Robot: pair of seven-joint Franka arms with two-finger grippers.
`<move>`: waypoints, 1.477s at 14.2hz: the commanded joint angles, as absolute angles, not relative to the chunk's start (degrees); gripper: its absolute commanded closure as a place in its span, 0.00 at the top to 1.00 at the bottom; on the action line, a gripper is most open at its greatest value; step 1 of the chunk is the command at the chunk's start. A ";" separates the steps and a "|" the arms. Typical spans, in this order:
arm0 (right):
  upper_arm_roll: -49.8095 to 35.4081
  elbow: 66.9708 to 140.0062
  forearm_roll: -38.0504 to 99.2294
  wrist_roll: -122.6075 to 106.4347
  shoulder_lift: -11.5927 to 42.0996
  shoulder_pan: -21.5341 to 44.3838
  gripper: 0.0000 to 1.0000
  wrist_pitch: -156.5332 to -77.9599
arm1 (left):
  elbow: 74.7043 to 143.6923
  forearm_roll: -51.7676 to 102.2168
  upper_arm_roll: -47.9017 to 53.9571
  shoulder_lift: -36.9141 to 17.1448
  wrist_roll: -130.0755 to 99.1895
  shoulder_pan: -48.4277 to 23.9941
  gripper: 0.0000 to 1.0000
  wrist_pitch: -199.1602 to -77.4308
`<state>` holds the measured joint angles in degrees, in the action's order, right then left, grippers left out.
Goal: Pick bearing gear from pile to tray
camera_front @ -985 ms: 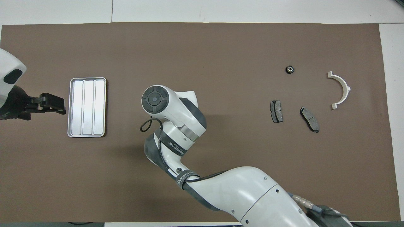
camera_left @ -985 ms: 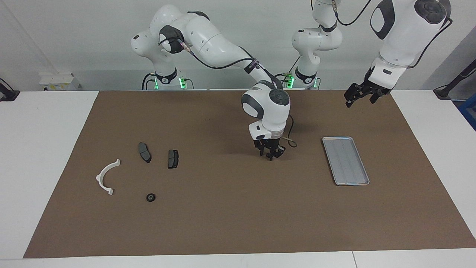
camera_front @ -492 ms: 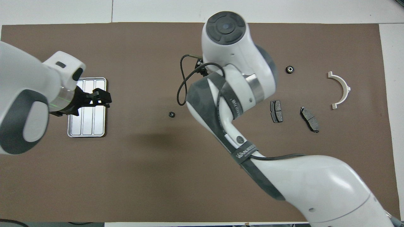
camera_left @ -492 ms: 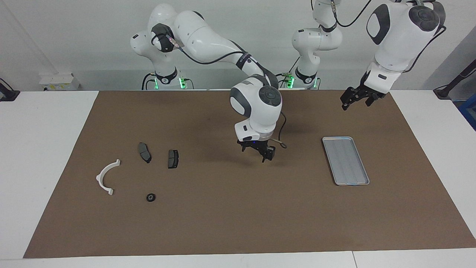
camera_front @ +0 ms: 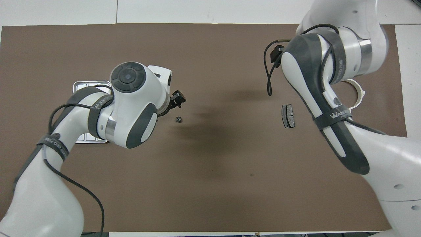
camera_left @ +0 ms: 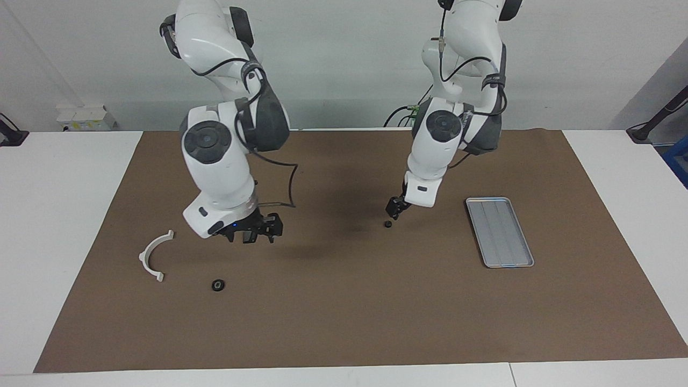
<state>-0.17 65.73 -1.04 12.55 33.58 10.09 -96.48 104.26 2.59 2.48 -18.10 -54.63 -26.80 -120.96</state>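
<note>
Left claw (camera_left: 395, 210) hangs low over the brown mat (camera_left: 344, 322) mid-table, fingers apart, holding nothing. A small black bearing gear (camera_left: 387, 224) lies on the mat right under its tips; can't tell if they touch. This gear sits between the tray (camera_left: 500, 232) and the pile, nearer the tray.

Right claw (camera_left: 257, 232) is over the pile at the right arm's end of the table, fingers apart, empty.

Pile: white arc piece (camera_left: 153, 255), a second black round gear (camera_left: 217, 285) farther from the robots than the arc, one dark pad plate (camera_front: 288, 116) visible in the overhead view. The other plate is hidden by the right arm.

Tray is flat on the mat toward the left arm's end, nothing in it.
</note>
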 commanded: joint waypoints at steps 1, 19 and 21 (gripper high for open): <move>-0.88 70.65 -0.61 10.46 32.26 7.65 1.00 -99.66 | 106.61 3.08 1.49 -19.16 -56.69 -27.86 0.97 -125.58; -0.70 81.39 -4.75 10.46 39.73 3.69 1.00 -124.45 | 110.92 3.08 1.49 -21.36 -57.30 -29.62 0.61 -132.45; -0.79 81.56 -4.66 10.20 40.69 2.64 1.00 -126.38 | 110.92 3.08 1.49 -21.36 -57.30 -29.62 0.49 -132.54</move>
